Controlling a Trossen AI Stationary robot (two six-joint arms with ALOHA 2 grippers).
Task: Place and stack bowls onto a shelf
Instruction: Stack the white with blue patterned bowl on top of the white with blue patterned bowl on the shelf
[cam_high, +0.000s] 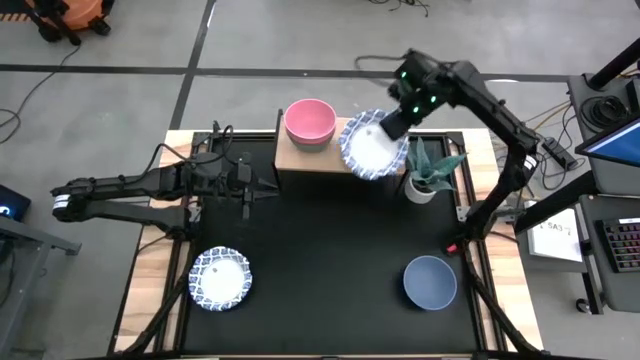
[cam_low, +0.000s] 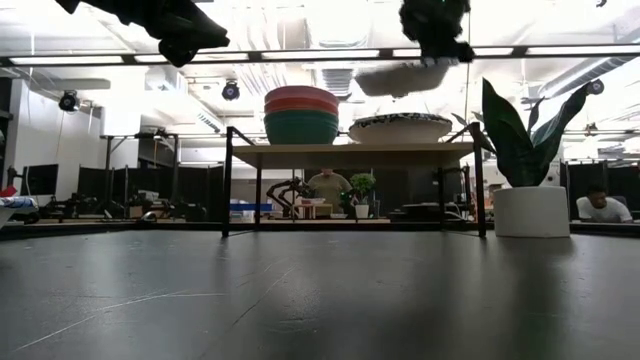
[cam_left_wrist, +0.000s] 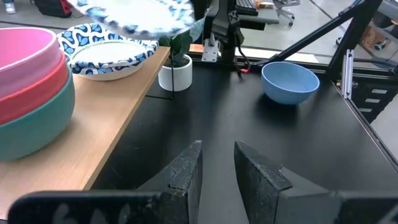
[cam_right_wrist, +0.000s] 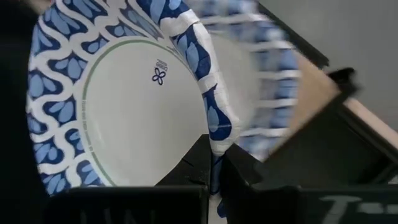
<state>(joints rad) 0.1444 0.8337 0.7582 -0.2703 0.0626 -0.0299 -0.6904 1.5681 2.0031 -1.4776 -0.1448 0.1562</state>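
Observation:
The shelf (cam_high: 300, 158) stands at the table's far side. On its left end sits a stack (cam_low: 300, 115) of the pink bowl (cam_high: 310, 120) on the red one on the green one. A white bowl with a blue rim (cam_low: 400, 128) rests on the shelf's right part. My right gripper (cam_high: 392, 125) is shut on another white-and-blue bowl (cam_high: 372, 150), held just above that one. My left gripper (cam_high: 270, 187) hovers open in front of the shelf's left end, touching nothing. A third white-and-blue bowl (cam_high: 220, 277) and the slate-blue bowl (cam_high: 430, 282) sit on the table near its front edge. My right gripper pinches the held bowl's rim (cam_right_wrist: 214, 134), one finger (cam_right_wrist: 186, 165) inside the bowl and one outside. It comes from above and from the far right. The bowl (cam_low: 400, 78) is lifted clear, tilted a little, hanging over the bowl that lies on the shelf.
A white pot with a spiky green plant (cam_high: 425, 178) stands right of the shelf, close to the right arm. The black tabletop (cam_high: 330, 250) lies bare between the shelf and the two front bowls. People sit in the room behind the table.

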